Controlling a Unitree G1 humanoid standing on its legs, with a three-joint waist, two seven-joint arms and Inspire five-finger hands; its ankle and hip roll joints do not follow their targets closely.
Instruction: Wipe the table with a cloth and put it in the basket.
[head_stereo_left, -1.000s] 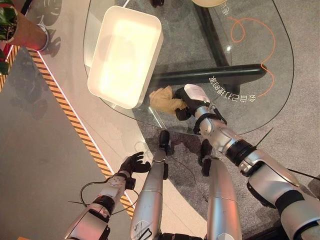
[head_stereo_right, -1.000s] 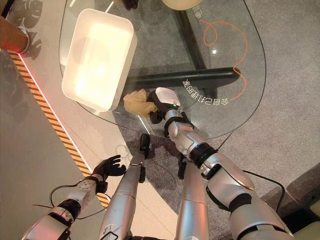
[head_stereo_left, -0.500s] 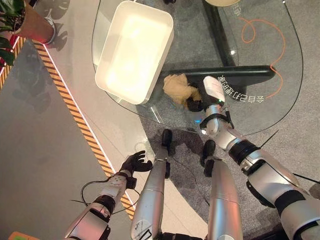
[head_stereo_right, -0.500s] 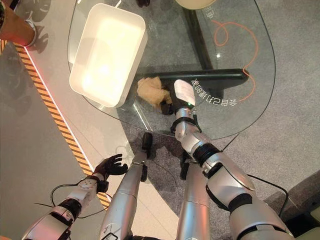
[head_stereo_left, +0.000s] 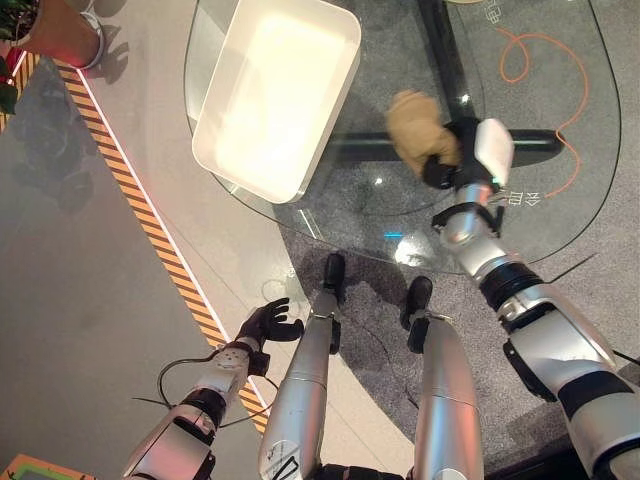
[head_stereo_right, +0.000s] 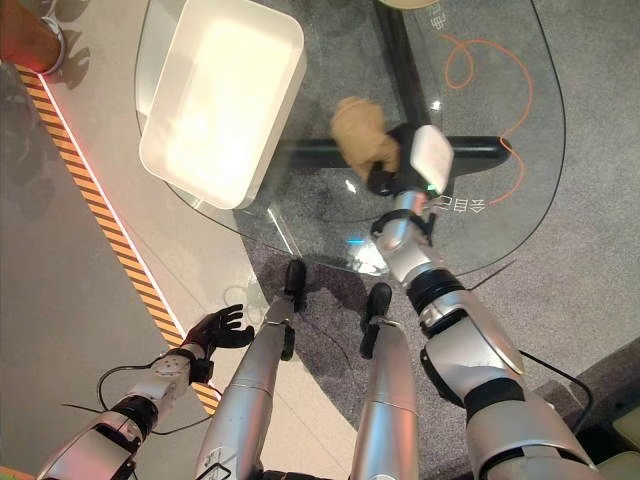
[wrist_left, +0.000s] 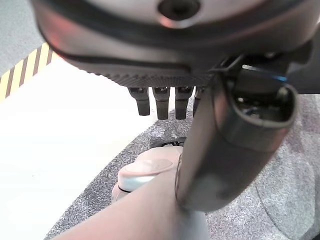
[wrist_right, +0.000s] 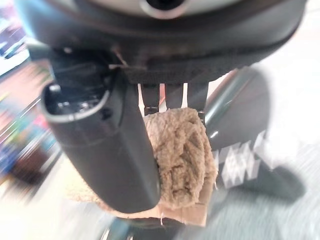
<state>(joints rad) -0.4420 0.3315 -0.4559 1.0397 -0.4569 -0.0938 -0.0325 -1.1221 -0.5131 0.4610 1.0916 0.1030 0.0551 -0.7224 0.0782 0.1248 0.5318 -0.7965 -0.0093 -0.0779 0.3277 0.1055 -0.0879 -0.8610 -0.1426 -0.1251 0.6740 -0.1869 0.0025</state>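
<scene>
Your right hand (head_stereo_left: 462, 150) holds the cloth (head_stereo_left: 420, 130), fingers curled round it; the wrist view shows the tan wad (wrist_right: 182, 155) pinched between thumb and fingers. The cloth bunches ahead of the hand over the glass table (head_stereo_left: 560, 215), well in from the near edge. From the eye views I cannot tell whether it presses on the glass or rides just above it.

If you are wiping, keep the wad flat to the glass with light, even pressure and sweep in overlapping passes. Don't loosen the fingers, as a wad this bunched can slip out. Mind the table's far rim, so the hand doesn't run off it.

The basket (head_stereo_left: 275, 95) lies to the hand's left, well apart from the cloth. When the wiping is done, carry the cloth above its wall and release only once it hangs inside the rim.

Your left hand (head_stereo_left: 268, 324) hangs idle, low beside the table with fingers relaxed and spread, holding nothing.
</scene>
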